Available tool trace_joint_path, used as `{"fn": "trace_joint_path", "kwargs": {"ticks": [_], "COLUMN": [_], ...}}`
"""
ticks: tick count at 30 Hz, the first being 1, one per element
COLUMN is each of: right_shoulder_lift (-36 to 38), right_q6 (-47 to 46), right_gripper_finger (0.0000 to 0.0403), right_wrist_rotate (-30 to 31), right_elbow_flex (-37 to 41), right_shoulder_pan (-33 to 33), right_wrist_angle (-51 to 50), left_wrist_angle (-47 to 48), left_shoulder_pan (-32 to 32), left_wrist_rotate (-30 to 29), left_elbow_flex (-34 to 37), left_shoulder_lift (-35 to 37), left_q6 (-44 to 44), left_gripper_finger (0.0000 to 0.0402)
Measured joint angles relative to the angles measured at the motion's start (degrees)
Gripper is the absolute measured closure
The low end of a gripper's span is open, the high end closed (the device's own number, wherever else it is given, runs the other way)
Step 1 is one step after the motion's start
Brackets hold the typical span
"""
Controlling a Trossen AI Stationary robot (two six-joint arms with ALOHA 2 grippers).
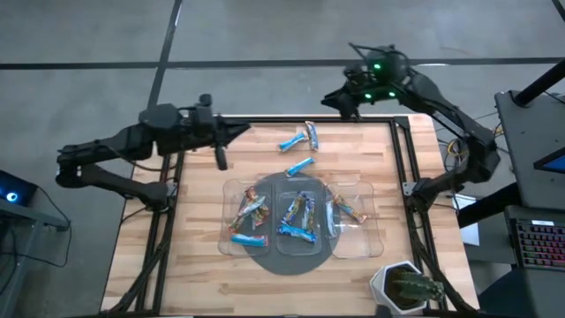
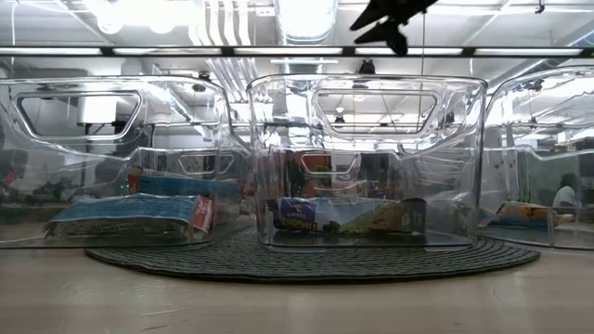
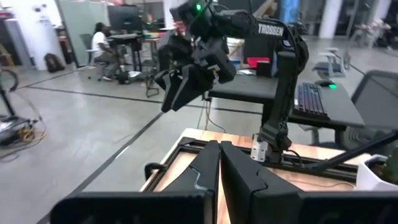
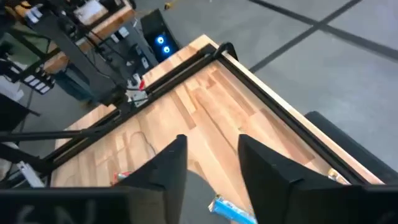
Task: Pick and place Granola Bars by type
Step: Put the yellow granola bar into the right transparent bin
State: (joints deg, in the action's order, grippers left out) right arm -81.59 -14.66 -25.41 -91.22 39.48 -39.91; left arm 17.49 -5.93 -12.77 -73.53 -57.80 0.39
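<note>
My left fingers (image 3: 219, 163) were pressed together, empty, at ten o'clock over the pale wood-plank desk (image 1: 194, 265). My right fingers (image 4: 211, 155) stood parted, empty, at one o'clock. Shiny foil Granola Bars (image 1: 294, 217) lay in three clear plastic trays (image 1: 357, 240) on a round ribbed mat (image 2: 306, 264); three blue loose bars (image 1: 300, 138) lay toward twelve.

Three trays (image 1: 356, 231) side by side on mat (image 1: 287, 262), bars inside; loose bars (image 1: 300, 139) on table (image 1: 203, 212) behind

Even, soft light on the counter (image 1: 194, 265) from overhead; ceiling lights (image 2: 306, 14) blow out white at table height, glare streaks the clear trays (image 2: 367, 162), both wrist views smeared with blur.
</note>
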Motion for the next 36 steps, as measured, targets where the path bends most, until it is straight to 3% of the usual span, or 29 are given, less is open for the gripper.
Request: {"fn": "trace_joint_path", "kwargs": {"ticks": [6, 11, 18, 22, 36], "right_shoulder_lift": [-10.1, -17.2, -27.2, -32.5, -43.9], "right_q6": [-1.9, -2.0, -4.0, -7.0, -11.0], "right_gripper_finger": [0.0198, 0.0167, 0.0163, 0.0163, 0.0177], "right_wrist_rotate": [2.0, 4.0, 17.9, 22.5, 24.1], "right_elbow_flex": [-6.3, -12.2, -21.8, -25.0, -23.2], "right_shoulder_pan": [0.0, -0.1, 0.0, 0.0, -0.1], "right_wrist_angle": [-0.2, -1.8, -15.4, -21.3, -23.3], "left_wrist_angle": [0.1, 0.5, 2.2, 2.3, 2.5], "left_shoulder_pan": [0.0, 0.0, 0.0, 0.0, 0.0], "left_wrist_rotate": [-1.3, -1.9, -2.3, -2.3, -2.2], "left_elbow_flex": [4.8, 6.4, 6.5, 6.5, 6.5], "left_shoulder_lift": [6.0, 8.4, 8.7, 8.4, 8.1], "left_q6": [-2.0, -1.6, -1.5, -1.5, -2.3], "left_gripper_finger": [0.0401, 0.0401, 0.0401, 0.0401, 0.0401]}}
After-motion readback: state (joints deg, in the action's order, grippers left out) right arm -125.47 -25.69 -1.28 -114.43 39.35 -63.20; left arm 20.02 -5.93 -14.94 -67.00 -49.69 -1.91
